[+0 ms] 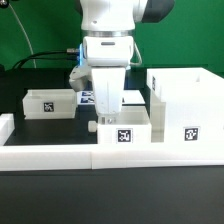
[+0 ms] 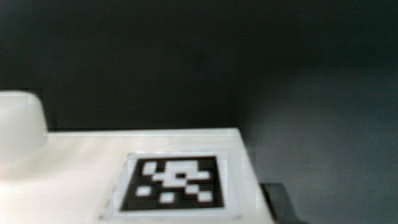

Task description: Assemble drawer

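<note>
My gripper [image 1: 108,118] reaches straight down onto the near small tray [image 1: 128,128] at its knob end, close to the knob [image 1: 92,126]. In the wrist view this tray's white tagged face [image 2: 175,183] fills the lower part, with the knob [image 2: 16,128] beside it. One dark finger [image 2: 276,200] presses against the tray's edge; the other finger is hidden. The second small tray [image 1: 48,102] sits at the exterior view's left. The large box housing [image 1: 185,100] stands at the exterior view's right, a small gap away from the near tray.
The long low white border wall [image 1: 60,155] runs along the front, with the near tray and the housing against it. The marker board [image 1: 86,98] lies behind my gripper. The table is black; a green backdrop stands behind.
</note>
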Robot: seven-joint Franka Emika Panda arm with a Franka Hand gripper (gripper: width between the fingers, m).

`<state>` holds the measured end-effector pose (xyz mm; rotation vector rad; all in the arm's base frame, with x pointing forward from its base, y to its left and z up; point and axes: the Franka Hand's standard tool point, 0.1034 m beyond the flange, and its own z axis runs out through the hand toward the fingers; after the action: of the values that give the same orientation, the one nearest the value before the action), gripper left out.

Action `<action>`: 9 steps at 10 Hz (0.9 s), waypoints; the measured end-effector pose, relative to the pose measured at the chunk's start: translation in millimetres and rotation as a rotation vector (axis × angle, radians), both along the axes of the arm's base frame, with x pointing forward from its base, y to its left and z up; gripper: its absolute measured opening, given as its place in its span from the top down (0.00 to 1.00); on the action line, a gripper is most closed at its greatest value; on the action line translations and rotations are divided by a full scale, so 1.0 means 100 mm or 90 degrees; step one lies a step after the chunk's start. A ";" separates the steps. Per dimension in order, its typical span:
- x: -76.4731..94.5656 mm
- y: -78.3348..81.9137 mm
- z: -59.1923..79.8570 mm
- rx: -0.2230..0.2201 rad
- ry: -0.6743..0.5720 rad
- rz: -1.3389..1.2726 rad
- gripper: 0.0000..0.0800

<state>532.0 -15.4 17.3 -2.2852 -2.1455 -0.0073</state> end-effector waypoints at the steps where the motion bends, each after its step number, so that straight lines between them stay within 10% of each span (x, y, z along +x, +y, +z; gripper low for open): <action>1: 0.01 0.01 -0.01 0.001 0.000 0.005 0.95; 9: 0.04 0.02 -0.06 0.005 0.001 0.047 0.95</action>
<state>535.8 -13.5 11.1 -2.2000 -2.2236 -0.0134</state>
